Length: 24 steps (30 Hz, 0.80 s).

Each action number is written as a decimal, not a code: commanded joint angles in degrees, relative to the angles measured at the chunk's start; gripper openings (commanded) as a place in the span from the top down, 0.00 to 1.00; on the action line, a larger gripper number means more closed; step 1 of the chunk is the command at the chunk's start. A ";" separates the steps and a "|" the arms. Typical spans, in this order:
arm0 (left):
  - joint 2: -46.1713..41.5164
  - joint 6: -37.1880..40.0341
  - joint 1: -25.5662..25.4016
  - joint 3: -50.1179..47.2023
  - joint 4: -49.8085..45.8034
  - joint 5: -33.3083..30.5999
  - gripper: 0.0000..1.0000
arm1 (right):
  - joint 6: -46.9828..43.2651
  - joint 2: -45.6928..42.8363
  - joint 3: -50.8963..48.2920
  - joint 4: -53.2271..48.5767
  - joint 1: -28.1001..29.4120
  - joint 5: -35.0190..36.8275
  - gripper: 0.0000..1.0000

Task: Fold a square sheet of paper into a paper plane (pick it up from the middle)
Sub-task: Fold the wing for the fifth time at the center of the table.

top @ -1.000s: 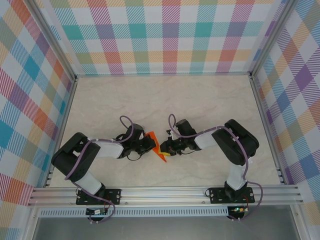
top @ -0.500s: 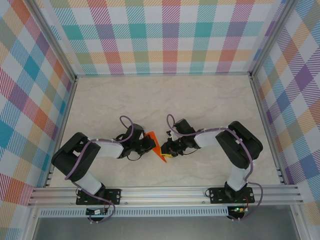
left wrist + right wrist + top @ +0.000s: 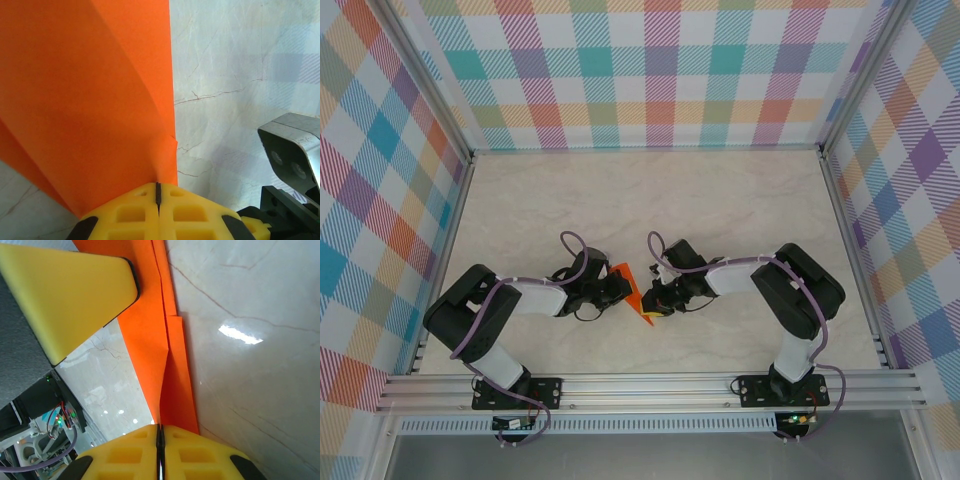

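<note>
- My left arm (image 3: pixel 485 320) rises from its base at the near rail and bends out to the left at the elbow. Its forearm then runs low and rightward toward the middle of the table (image 3: pixel 650 200).
- My right arm (image 3: pixel 800 300) mirrors it, with the elbow pushed out to the right and the forearm reaching leftward and low. The two wrists face each other close together in the table's near half.
- The paper plane (image 3: pixel 634 290) lies between my two wrists. It is a bright orange dart, broader at the far end, with its narrow tip aimed toward the near rail.
- My left gripper (image 3: pixel 620 290) is at the plane's left side. In the left wrist view its yellow fingers (image 3: pixel 130 215) are pressed together with only a thin dark seam between them. The orange sheet comes straight out of that seam, so I am pinching the plane there.
- From that pinch the paper spreads up and to the left. Its straight right edge lies over the marbled surface.
- A grey metal block (image 3: pixel 292 155) stands at the lower right of that view.
- My right gripper (image 3: pixel 654 298) is at the plane's right side. In the right wrist view its yellow fingers (image 3: pixel 125 455) are flat against each other, clamped on the folded orange layers and their crease.
- I cannot tell whether the plane touches the table or hangs just above it.
</note>
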 commanded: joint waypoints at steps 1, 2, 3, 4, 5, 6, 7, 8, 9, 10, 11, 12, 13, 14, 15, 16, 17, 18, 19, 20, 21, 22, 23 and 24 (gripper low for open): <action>0.34 1.18 0.40 0.52 -2.85 -0.50 1.00 | -1.35 2.43 -0.99 -3.57 0.56 1.41 0.89; 0.26 1.18 0.40 0.52 -2.94 -0.59 1.00 | -1.14 2.84 -1.20 -3.53 0.56 1.44 0.88; 0.24 1.20 0.40 0.57 -3.02 -0.53 1.00 | -0.89 2.95 -1.37 -3.59 0.56 1.52 0.88; 0.23 1.28 0.47 0.61 -3.11 -0.50 1.00 | -0.66 3.03 -1.37 -3.47 0.56 1.52 0.88; 0.19 1.42 0.48 0.70 -3.31 -0.50 1.00 | -0.52 2.99 -1.31 -3.33 0.56 1.31 0.87; 0.15 1.52 0.48 0.72 -3.50 -0.54 1.00 | -0.31 2.67 -1.24 -3.23 0.56 1.12 0.86; 0.19 1.61 0.48 0.78 -3.68 -0.52 1.00 | -0.22 2.16 -1.16 -3.24 0.56 0.93 0.85; 0.12 1.62 0.49 0.85 -3.74 -0.42 1.00 | -0.36 1.34 -1.09 -3.36 0.64 0.80 0.84; 0.05 1.74 0.57 0.92 -3.86 -0.34 1.00 | -0.68 0.64 -0.93 -3.78 0.65 0.82 0.83; 0.10 1.73 0.57 1.01 -4.03 -0.34 1.00 | -1.00 -0.09 -0.72 -4.56 0.65 1.15 0.82; -0.01 1.82 0.57 1.06 -4.08 -0.34 1.00 | -1.54 -0.63 -0.66 -5.31 0.70 1.40 0.82; 0.05 1.80 0.57 1.11 -4.08 -0.33 1.00 | -1.89 -0.88 -0.49 -5.86 0.65 1.49 0.81; 0.06 1.79 0.63 1.14 -4.08 -0.33 1.00 | -2.21 -1.02 -0.32 -6.33 0.65 1.53 0.81; 0.14 1.80 0.66 1.22 -4.08 -0.27 1.00 | -2.32 -1.13 -0.30 -6.41 0.74 1.45 0.80; 0.15 1.89 0.66 1.29 -4.16 -0.24 1.00 | -2.47 -1.16 -0.28 -6.38 0.86 1.52 0.79; 0.17 1.88 0.66 1.32 -4.17 -0.21 1.00 | -2.73 -1.17 -0.17 -6.74 1.07 1.73 0.78; 0.19 1.80 0.67 1.38 -4.17 -0.23 1.00 | -3.12 -1.09 0.19 -7.73 1.24 2.33 0.78; 0.15 1.79 0.70 1.40 -4.08 -0.16 1.00 | -3.43 -1.14 0.65 -8.68 1.40 3.22 0.78; 0.21 1.84 0.66 1.40 -4.08 -0.18 1.00 | -3.86 -0.92 1.13 -9.81 1.65 4.24 0.78; 0.31 1.80 0.66 1.49 -4.08 -0.10 1.00 | -4.32 -0.73 1.59 -10.46 1.89 4.68 0.79; 0.34 1.81 0.70 1.57 -4.16 -0.06 1.00 | -4.46 -0.60 1.78 -10.63 2.10 4.70 0.80; 0.28 1.84 0.73 1.58 -4.17 0.03 1.00 | -4.35 -0.39 1.81 -10.65 2.22 4.99 0.81; 0.31 1.81 0.75 1.56 -4.17 0.03 1.00 | -4.10 -0.14 1.79 -10.59 2.31 5.32 0.83; 0.32 1.82 0.75 1.58 -4.17 0.03 1.00 | -3.92 -0.01 1.73 -10.71 2.32 5.76 0.84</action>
